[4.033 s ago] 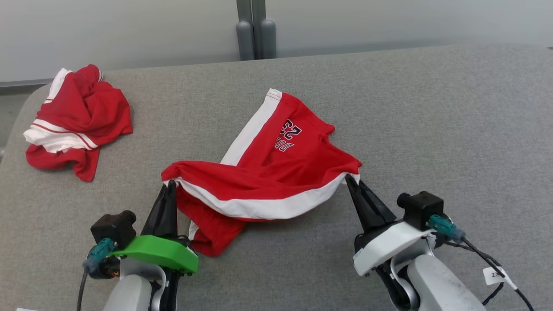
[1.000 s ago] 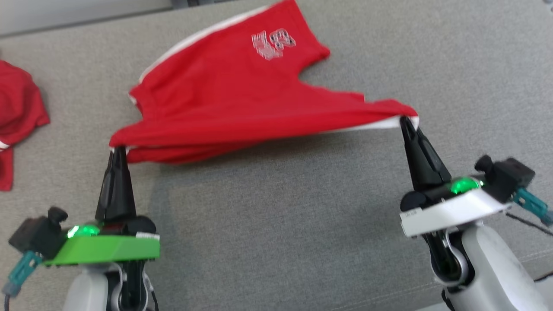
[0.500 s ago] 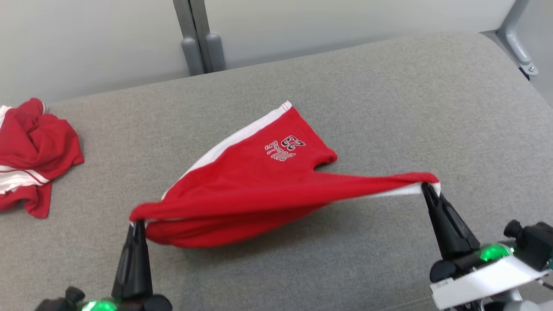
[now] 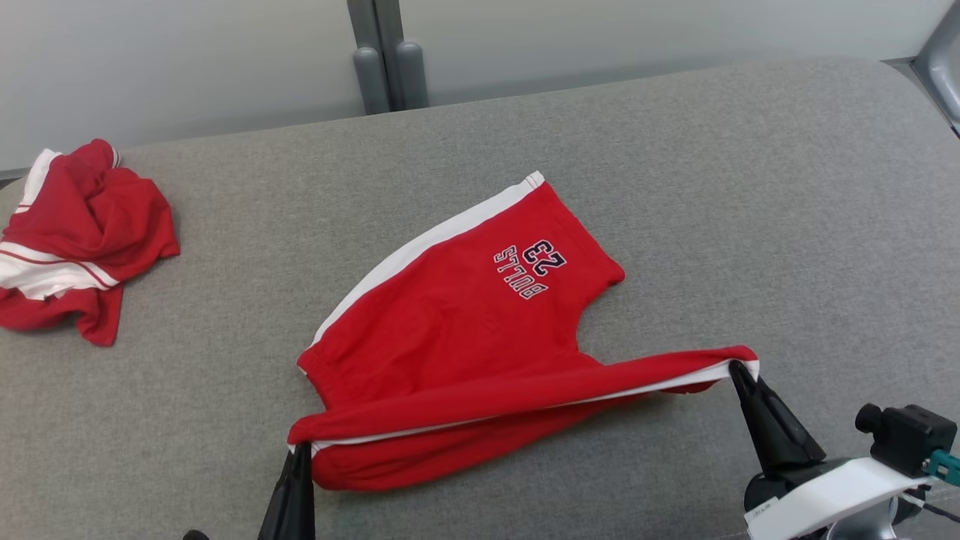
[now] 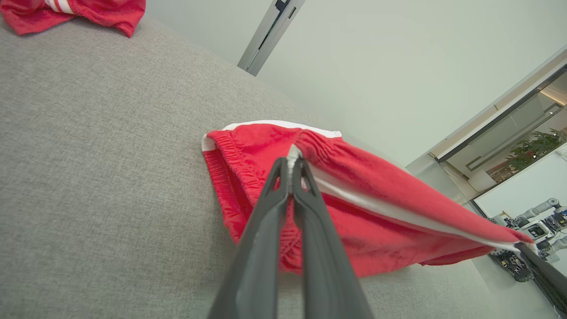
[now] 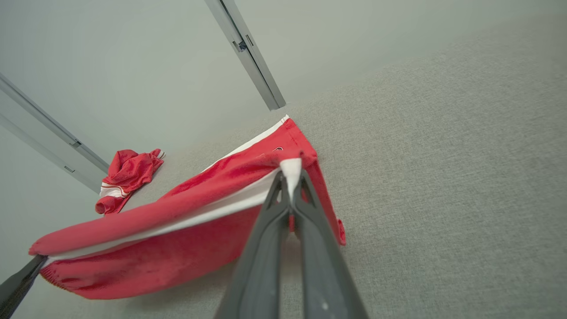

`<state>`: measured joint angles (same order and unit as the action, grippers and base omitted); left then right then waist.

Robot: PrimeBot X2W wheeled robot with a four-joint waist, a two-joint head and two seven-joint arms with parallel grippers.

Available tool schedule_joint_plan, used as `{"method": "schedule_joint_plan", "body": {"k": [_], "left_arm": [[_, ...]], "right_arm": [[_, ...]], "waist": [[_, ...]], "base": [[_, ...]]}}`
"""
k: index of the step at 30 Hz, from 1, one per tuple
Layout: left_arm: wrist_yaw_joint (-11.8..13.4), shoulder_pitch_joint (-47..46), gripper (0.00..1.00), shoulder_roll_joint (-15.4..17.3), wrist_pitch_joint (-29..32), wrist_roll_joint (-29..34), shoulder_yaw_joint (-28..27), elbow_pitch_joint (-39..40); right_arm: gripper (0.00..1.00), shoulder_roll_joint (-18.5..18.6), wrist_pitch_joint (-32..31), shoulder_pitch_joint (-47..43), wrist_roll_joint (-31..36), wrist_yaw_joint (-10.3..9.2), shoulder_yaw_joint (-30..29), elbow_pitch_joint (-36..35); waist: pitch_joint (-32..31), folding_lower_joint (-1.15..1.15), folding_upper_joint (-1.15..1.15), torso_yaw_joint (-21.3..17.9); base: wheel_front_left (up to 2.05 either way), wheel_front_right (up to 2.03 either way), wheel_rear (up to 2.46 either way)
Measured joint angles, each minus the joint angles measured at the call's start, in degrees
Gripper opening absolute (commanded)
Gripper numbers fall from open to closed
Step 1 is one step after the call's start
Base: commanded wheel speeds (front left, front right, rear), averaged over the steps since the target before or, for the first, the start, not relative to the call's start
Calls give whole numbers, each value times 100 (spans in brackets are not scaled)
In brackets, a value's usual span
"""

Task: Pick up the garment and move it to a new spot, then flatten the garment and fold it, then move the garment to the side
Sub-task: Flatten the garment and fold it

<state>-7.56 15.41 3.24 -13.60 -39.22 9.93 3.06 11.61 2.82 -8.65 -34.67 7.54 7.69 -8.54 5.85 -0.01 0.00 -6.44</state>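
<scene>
The garment (image 4: 457, 322) is a pair of red shorts with white side stripes and dark lettering, partly spread on the grey cushioned surface (image 4: 750, 187). One leg lies flat toward the back. The near edge is stretched taut between my two grippers. My left gripper (image 4: 298, 448) is shut on the waistband corner (image 5: 292, 153) at the lower left. My right gripper (image 4: 736, 367) is shut on the white-striped corner (image 6: 290, 170) at the lower right. Both held corners (image 4: 525, 397) hang slightly above the surface.
A second crumpled red and white garment (image 4: 75, 240) lies at the far left of the surface (image 6: 126, 175). A grey post (image 4: 386, 64) stands behind the back edge against a pale wall. Open grey surface stretches to the right of the shorts.
The head camera has shifted. The shorts have come down and toward me, with more of the far leg lying flat. Both grippers stay shut on their corners.
</scene>
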Motion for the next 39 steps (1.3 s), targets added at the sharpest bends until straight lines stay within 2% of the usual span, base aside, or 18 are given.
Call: {"method": "schedule_joint_plan", "body": {"k": [5,12,20,28,39], "left_arm": [[62,-443,0,-10,107,-20,134,-369],[393,-1491,0,-36,388,-313,301,-1267],[864,-2683,0,-46,578,-335,593,-2285],[1163,-3456,0,-48,520,-580,1001,-2942],[1359,-4109,0,-49,191,-1167,1703,-3492]], "right_arm": [[0,56,-35,503,-1,0,34,438],[0,225,-389,1655,5,0,137,1415],[0,432,-732,3224,-68,0,572,2833],[0,487,-820,4502,-188,-1,1089,4237],[0,344,-567,5584,-392,-1,1547,5778]], "waist": [[81,0,0,177],[225,0,0,453],[463,0,0,754],[747,0,0,1081],[1016,1,0,1429]], "base": [[0,0,0],[0,0,0],[0,0,0],[0,0,0],[0,0,0]]}}
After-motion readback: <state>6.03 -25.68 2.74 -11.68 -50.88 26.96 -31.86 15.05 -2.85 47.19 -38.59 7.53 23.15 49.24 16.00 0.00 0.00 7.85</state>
